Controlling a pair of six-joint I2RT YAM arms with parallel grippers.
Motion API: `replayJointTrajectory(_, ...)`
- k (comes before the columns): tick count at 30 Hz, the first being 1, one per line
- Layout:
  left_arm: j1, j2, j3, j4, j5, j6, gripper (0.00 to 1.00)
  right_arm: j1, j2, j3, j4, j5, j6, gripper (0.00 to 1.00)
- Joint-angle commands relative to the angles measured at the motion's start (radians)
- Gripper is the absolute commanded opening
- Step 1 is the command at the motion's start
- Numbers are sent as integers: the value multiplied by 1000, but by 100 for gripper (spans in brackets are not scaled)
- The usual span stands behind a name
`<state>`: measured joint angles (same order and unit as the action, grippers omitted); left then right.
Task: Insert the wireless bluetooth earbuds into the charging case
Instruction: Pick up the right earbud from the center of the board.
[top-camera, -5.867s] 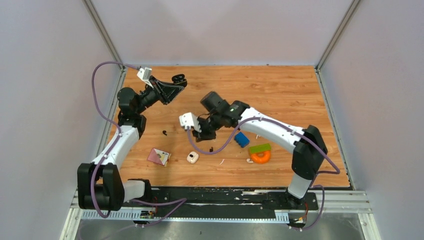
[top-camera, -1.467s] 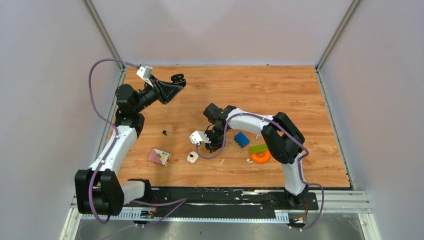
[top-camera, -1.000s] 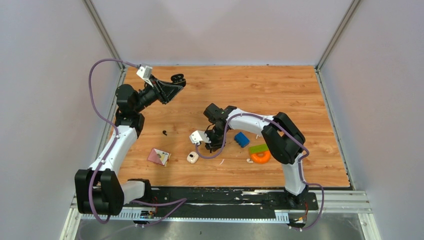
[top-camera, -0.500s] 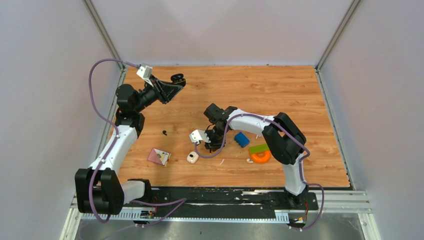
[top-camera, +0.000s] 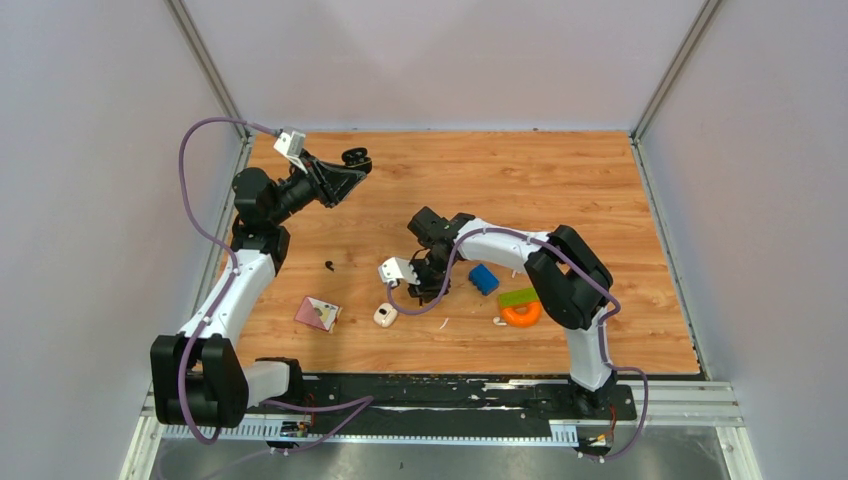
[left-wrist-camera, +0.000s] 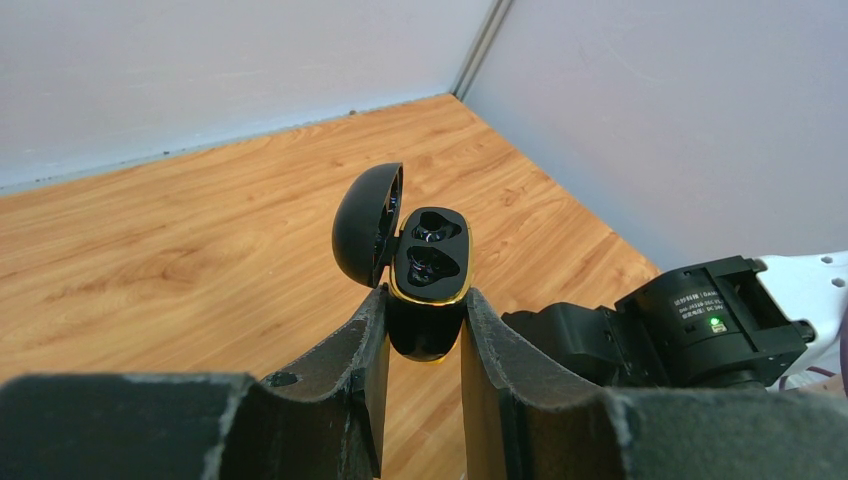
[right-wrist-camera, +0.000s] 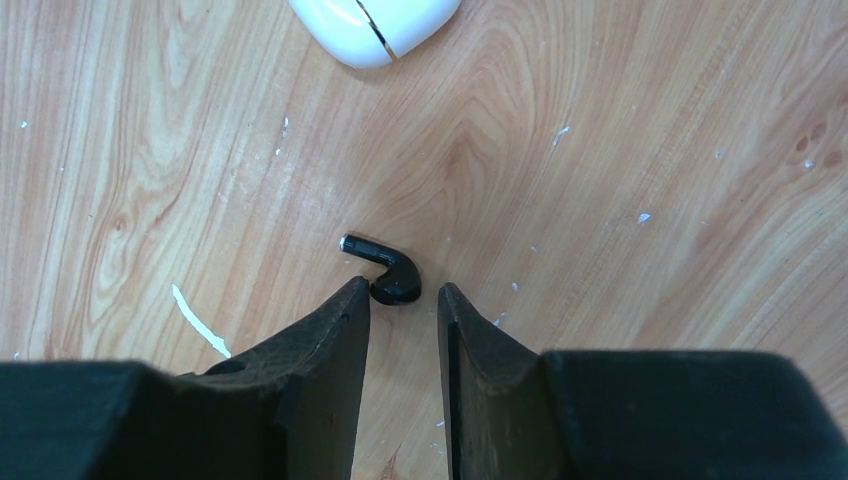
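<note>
Near table centre, right arm: folded tight, wrist aimed down; right gripper jaws parted, black earbud lying at their tips.
Left arm: raised toward the far-left corner; left gripper clamping the black charging case, lid open.
Surface: wooden table, closed white case nearby.
Room: pale walls.

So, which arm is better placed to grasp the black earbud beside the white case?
Right: the right pincer hangs open over the black earbud; the left pincer holds the open black case.
</note>
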<state>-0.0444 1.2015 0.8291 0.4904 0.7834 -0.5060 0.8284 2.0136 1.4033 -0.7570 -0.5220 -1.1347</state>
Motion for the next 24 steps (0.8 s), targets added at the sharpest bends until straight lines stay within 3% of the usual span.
replayJointTrajectory(1,6,-2,4,31,-5,18,0,20,54,-36,27,32,34,32)
replayJointTrajectory(17,5,3,2,31,-7,8,0,31,40,-71,40,48,51,31)
replayJointTrajectory(24,4,7,6,33,-9,9,0,27,24,-56,49,95,42,19)
